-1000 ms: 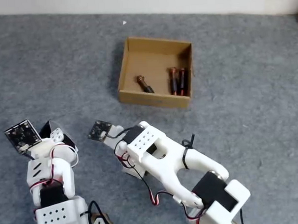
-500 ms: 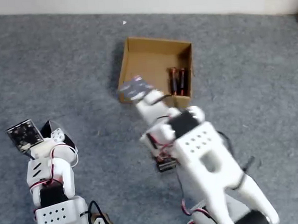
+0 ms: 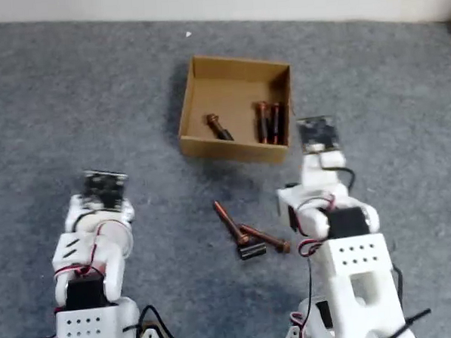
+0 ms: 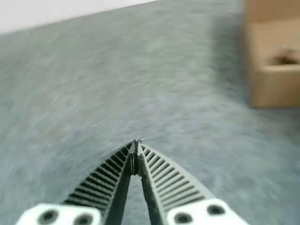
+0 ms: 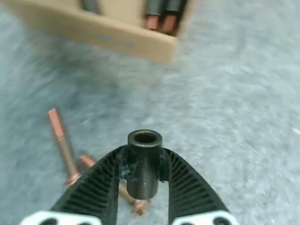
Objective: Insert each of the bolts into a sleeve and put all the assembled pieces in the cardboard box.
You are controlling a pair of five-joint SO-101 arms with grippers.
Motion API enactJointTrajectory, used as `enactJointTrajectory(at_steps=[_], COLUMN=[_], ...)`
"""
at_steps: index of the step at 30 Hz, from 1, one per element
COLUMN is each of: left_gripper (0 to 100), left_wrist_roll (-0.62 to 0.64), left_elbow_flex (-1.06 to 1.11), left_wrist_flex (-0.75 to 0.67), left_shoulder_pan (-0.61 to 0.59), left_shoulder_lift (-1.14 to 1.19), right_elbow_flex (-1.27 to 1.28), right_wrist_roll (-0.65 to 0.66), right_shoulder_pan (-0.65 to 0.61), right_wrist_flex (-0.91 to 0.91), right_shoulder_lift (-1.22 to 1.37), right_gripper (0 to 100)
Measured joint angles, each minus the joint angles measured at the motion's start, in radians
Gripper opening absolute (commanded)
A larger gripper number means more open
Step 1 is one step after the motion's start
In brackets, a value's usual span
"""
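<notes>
My right gripper (image 5: 144,153) is shut on a black sleeve (image 5: 144,168), held upright with its open end up, over the carpet in front of the cardboard box (image 5: 117,40). Two copper bolts (image 5: 61,138) (image 5: 86,161) lie on the carpet past it. In the high view the same bolts (image 3: 228,220) (image 3: 265,238) lie crossed beside another black sleeve (image 3: 251,250), below the cardboard box (image 3: 236,149). The box holds three assembled pieces (image 3: 219,127) (image 3: 269,121). My left gripper (image 4: 135,146) is shut and empty above bare carpet, left of the box (image 4: 274,89).
Grey carpet covers the whole floor. A pale wall runs along the far edge. The left arm (image 3: 93,244) stands at the lower left and the right arm (image 3: 339,246) at the lower right, with the loose parts between them.
The right arm swung from the centre, past the box front, over to the right, uncovering the bolts and sleeve on the carpet. The left arm's wrist turned to the right.
</notes>
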Motion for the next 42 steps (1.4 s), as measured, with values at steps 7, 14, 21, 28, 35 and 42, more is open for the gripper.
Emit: enactJointTrajectory(at_steps=[7, 14, 21, 28, 35, 42], left_gripper=[1, 12, 15, 15, 15, 15], left_wrist_roll=[-0.184, -0.288, -0.373, -0.542, -0.658, -0.73], left_elbow_flex=[-0.203, -0.299, -0.454, -0.603, -0.749, -0.918], left_wrist_flex=[0.242, 0.301, 0.298, 0.296, 0.296, 0.29], left_shoulder_pan=[0.252, 0.396, 0.496, 0.624, 0.713, 0.747], left_shoulder_lift=[0.0, 0.123, 0.477, 0.832, 1.189, 1.476], right_elbow_flex=[0.014, 0.014, 0.014, 0.014, 0.014, 0.014], right_wrist_roll=[-0.094, -0.138, -0.155, -0.155, -0.155, -0.155], right_shoulder_pan=[0.135, 0.267, 0.327, 0.333, 0.334, 0.334], right_wrist_flex=[-0.068, -0.133, -0.144, -0.144, -0.144, -0.144], right_shoulder_lift=[-0.029, -0.031, -0.031, -0.031, -0.031, -0.031], right_gripper=[0.5, 0.5, 0.5, 0.5, 0.5, 0.5])
